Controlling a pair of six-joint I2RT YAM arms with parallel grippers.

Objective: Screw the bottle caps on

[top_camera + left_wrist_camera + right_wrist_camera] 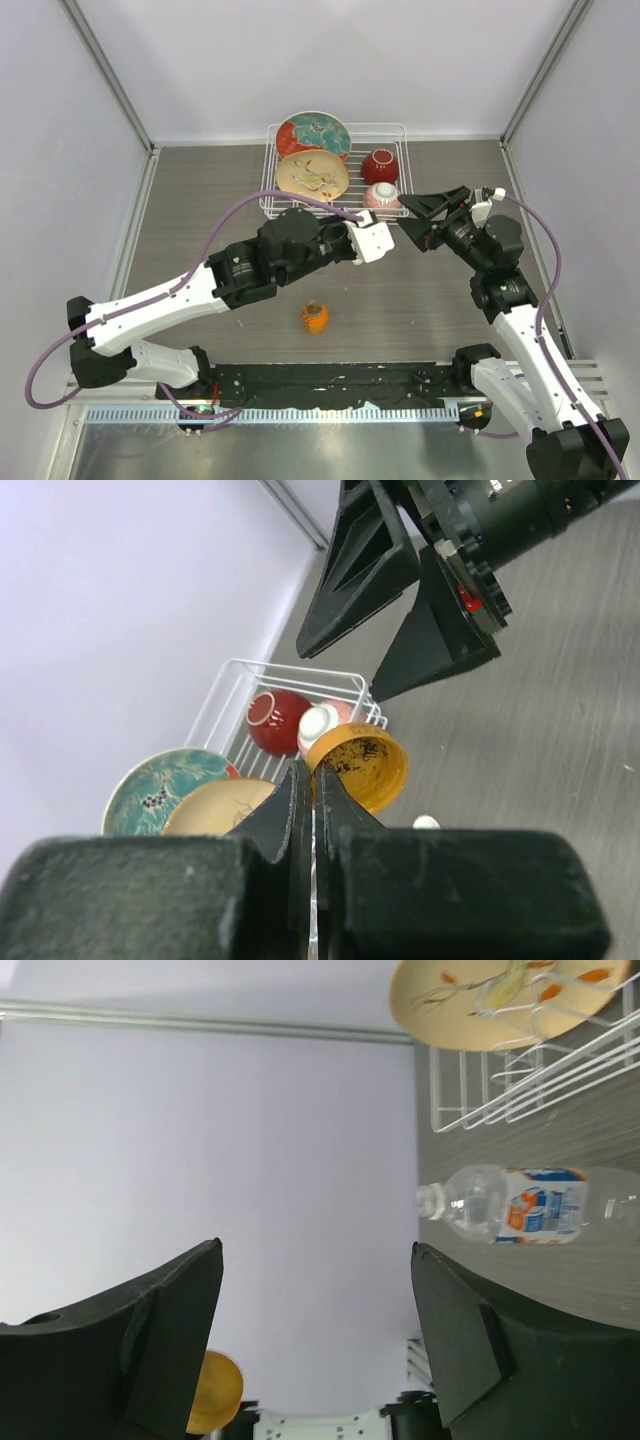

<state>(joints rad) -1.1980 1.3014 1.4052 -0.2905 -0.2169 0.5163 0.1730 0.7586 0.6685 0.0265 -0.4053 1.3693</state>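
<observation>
My left gripper point(312, 772) is shut on the rim of the orange cap point(360, 765) and holds it up over the table's middle point(388, 236), its hollow side facing the wrist camera. Facing it a short way off, my right gripper point(403, 232) stands open and holds nothing. In the right wrist view the orange cap point(215, 1392) peeks out past the left finger. The squat orange bottle point(315, 317) stands uncapped near the front. The clear labelled bottle point(520, 1205), neck capped, shows only in the right wrist view. A small white cap point(426, 822) sits on the clear bottle.
A white wire rack point(270, 170) at the back holds a teal and red plate point(313, 133), a cream plate point(313, 175), a red bowl point(380, 165) and a pink bowl point(382, 195). White walls close in the table on three sides.
</observation>
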